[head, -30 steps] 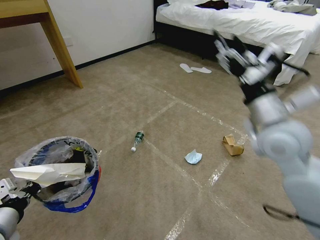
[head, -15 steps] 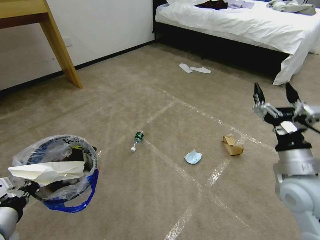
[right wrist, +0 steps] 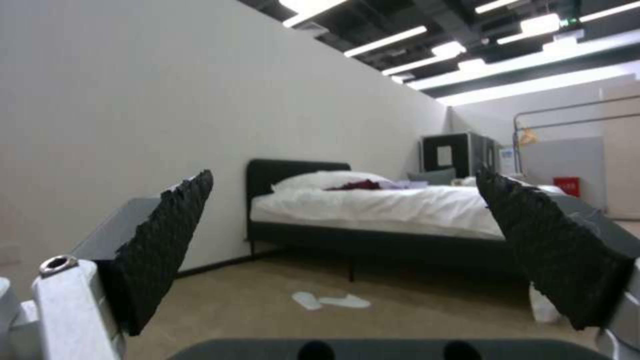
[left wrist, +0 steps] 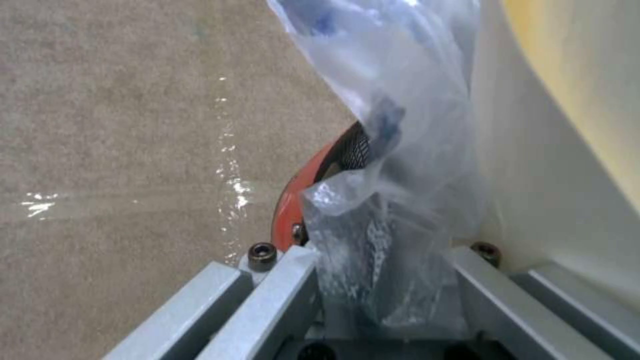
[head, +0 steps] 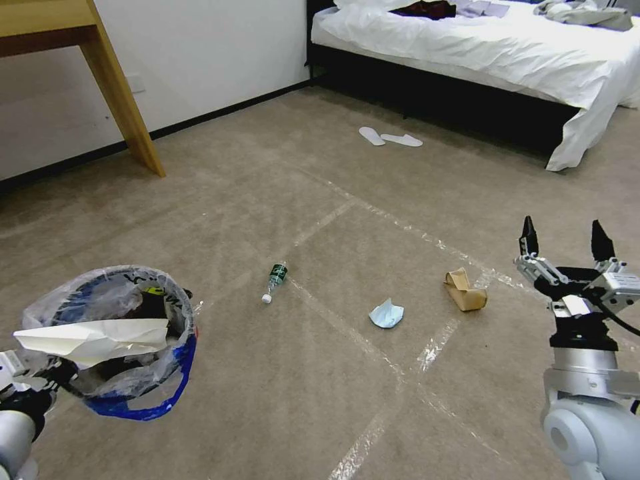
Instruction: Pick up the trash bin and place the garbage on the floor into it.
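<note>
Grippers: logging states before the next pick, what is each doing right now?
Left gripper: shut on the trash bin.
Right gripper: open, empty.

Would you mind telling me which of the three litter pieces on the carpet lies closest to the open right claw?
The crumpled brown paper bag: it lies just left of the right claw, while the blue mask and the green-labelled bottle lie farther left.

trash bin [head: 110, 340] red wall mostly hidden by liner [head: 73, 303]
</note>
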`<state>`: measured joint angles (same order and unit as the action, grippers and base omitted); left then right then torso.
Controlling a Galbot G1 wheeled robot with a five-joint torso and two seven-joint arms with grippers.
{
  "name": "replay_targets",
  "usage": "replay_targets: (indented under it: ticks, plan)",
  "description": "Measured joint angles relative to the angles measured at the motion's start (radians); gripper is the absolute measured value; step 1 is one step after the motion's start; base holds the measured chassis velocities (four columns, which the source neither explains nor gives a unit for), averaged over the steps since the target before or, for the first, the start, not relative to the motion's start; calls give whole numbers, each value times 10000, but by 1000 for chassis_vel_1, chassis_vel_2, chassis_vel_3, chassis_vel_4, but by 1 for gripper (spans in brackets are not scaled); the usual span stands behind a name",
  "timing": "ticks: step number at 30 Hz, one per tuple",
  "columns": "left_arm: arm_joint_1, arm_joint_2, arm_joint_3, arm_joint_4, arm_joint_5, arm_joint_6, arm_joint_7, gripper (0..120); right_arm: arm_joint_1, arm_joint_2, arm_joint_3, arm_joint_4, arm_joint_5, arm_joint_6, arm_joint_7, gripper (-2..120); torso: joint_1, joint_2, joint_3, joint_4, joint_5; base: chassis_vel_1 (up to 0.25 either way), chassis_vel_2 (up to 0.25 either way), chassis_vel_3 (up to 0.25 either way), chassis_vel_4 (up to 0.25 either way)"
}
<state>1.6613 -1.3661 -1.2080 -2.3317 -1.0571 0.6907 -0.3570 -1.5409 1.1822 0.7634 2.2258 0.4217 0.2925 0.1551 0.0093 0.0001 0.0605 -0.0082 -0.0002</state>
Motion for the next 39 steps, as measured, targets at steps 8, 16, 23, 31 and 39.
replay_targets:
  ticks: [8,16,23,31,39]
  plan:
    - [-102,-85,36,10,73,-5,49,0,156,-10,-347,-270,-185,-350,215,100,0,0,0,0,2,0,0,0,0]
    - [-116,-52,27,131,86,-27,69,0,196,143,-504,-352,-324,-414,232,100,0,-1,0,0,1,0,0,0,0]
    - [-69,-66,-18,154,110,-55,83,0,328,252,-727,-469,-458,-476,220,100,0,0,-1,0,1,-22,13,10,-9]
    - [-58,-54,-49,214,108,-80,103,0,422,278,-894,-533,-507,-546,221,100,0,-1,1,0,0,-145,132,133,-118]
    - [-53,-109,-29,196,159,-88,126,0,463,122,-869,-581,-440,-580,316,100,3,-1,2,0,5,-195,183,184,-177]
